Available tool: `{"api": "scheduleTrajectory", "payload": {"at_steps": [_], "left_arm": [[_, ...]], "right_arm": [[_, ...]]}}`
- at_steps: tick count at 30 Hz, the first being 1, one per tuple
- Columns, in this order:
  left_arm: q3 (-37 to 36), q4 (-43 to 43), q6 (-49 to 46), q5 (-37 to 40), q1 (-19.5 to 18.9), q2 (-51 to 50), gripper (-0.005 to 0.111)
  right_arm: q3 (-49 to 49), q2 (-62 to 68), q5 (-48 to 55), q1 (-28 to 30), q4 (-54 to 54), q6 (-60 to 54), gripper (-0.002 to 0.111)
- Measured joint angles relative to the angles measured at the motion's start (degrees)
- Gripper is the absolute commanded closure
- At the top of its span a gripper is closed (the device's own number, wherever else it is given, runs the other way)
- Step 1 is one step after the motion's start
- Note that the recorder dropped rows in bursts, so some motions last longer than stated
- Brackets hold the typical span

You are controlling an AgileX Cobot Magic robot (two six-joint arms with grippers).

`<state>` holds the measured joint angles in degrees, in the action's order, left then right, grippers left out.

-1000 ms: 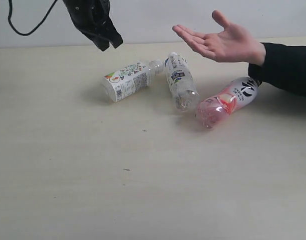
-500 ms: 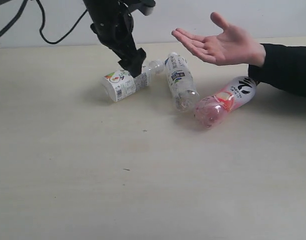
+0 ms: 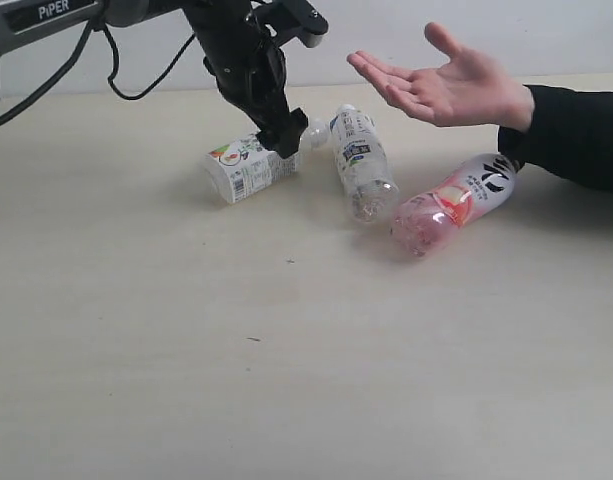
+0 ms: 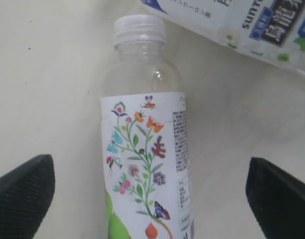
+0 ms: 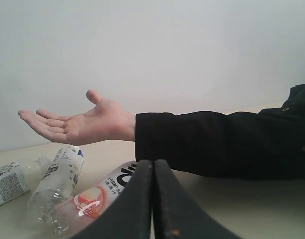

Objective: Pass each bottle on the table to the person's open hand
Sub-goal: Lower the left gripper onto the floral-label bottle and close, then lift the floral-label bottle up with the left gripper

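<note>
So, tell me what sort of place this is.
Probably a robotics lab bench: a pale table against a plain white wall, a cabled black arm labelled PiPER, its left gripper open over a fruit-print bottle, an open hand held out.

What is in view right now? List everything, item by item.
white-labelled bottle: one, clear with a flower-print label, lying leftmost of the three, under the left gripper.
blue-labelled bottle: one, clear, lying in the middle.
pink bottle: one, pink, lying rightmost, below the hand.
table: one, pale beige, under all the bottles.
cable: one, black, looping from the left arm.
person's open hand: one, bare, palm up above the table, black sleeve.
left gripper: one, black, open, its fingers on either side of the white-labelled bottle.
right gripper: one, black, shut, seen only in its own wrist view.
</note>
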<state>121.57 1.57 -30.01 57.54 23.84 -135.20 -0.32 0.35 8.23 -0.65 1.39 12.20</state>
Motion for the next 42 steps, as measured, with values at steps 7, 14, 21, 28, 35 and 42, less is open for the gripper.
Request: {"api": "scheduleTrajectory", "payload": {"at_steps": [7, 14, 21, 28, 35, 42], "left_arm": [[0.1, 2.1, 0.0, -2.4, -0.1, -3.4, 0.002], [0.1, 4.5, 1.2, -2.9, -1.4, -4.9, 0.002], [0.1, 4.9, 1.3, -3.4, -1.8, -7.0, 0.002], [0.1, 5.3, 1.3, -3.4, -1.8, -7.8, 0.002], [0.1, 5.4, 0.3, -3.4, -1.8, -7.8, 0.002], [0.1, 5.6, -0.6, -2.6, -1.8, -7.8, 0.002]], "right_arm": [[0.0, 0.0, 0.0, 0.0, 0.0, 0.0, 0.108], [0.0, 0.0, 0.0, 0.0, 0.0, 0.0, 0.108], [0.0, 0.0, 0.0, 0.0, 0.0, 0.0, 0.108], [0.0, 0.0, 0.0, 0.0, 0.0, 0.0, 0.108], [0.0, 0.0, 0.0, 0.0, 0.0, 0.0, 0.108], [0.0, 0.0, 0.0, 0.0, 0.0, 0.0, 0.108]]}}
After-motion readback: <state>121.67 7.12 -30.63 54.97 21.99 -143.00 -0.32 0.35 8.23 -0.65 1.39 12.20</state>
